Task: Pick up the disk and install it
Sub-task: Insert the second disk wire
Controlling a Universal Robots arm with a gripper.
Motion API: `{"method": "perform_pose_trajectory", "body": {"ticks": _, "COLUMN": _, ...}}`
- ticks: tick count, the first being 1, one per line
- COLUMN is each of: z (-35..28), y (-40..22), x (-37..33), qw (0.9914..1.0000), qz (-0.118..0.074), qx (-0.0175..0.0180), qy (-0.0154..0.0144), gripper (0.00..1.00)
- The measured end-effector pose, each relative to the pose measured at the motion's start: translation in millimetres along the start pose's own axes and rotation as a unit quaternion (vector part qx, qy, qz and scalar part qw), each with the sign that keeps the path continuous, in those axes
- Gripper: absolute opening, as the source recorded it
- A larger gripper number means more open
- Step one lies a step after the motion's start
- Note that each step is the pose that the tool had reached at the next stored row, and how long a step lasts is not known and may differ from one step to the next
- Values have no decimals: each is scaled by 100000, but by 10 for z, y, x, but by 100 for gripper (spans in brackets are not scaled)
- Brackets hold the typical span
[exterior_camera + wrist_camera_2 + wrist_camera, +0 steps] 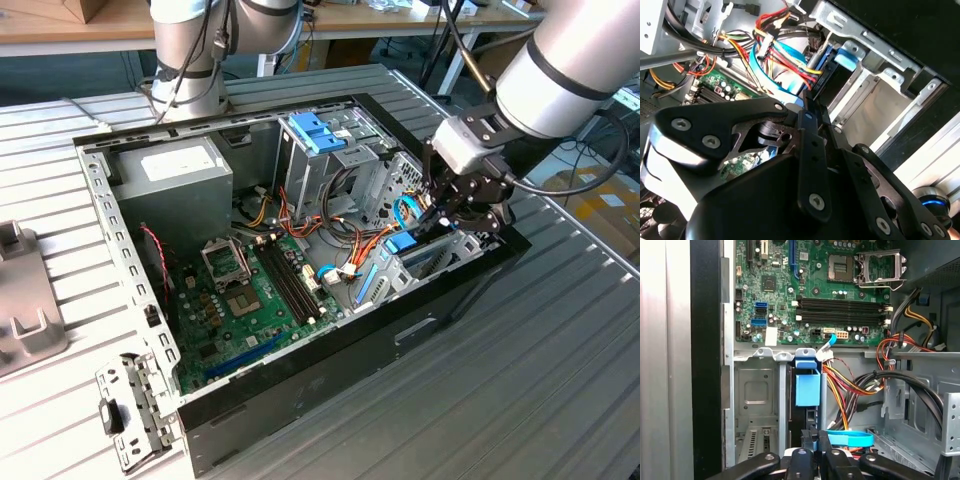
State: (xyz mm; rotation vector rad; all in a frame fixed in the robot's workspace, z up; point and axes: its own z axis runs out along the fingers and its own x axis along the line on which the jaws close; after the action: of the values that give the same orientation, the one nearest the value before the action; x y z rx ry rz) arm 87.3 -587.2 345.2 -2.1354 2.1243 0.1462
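- The gripper (452,215) sits at the right of the frame in the exterior view, dipped inside the open computer case (300,395) at its right-hand end.
- Its fingers (810,447) look clenched on the upper edge of the disk (807,382), which stands on edge in the first wrist view's lower middle; the narrow gap between the fingertips and the dark slab running up between them suggest a grasp, though the contact itself is partly hidden.
- The disk's light-blue frame and tab show at centre in the first wrist view, seated between the metal walls of the drive bay (755,395). Standing upright like this lets it slide along the bay's guides, so I judge it to be going into its slot or already largely in.
- In the second wrist view the blue tab (846,59) appears at upper right, next to the bay's silver bracket.
- A loose bundle of coloured cables (350,250) lies just beside the bay, toward the motherboard (245,300); it seems close enough to snag.
- The blue-tabbed drive cage (320,135) sits at upper centre of the exterior view, well apart from the gripper.
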Motion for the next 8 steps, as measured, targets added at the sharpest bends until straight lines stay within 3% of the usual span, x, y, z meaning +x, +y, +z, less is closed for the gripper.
{"method": "perform_pose_trajectory", "body": {"ticks": 3, "z": -2, "y": 53, "x": 3, "qw": 100000, "qz": 3, "qx": 4, "qy": -1, "gripper": 16}}
{"method": "perform_pose_trajectory", "body": {"ticks": 8, "z": 3, "y": 57, "x": 24, "qw": 100000, "qz": -29, "qx": -5, "qy": -4, "gripper": 16}}
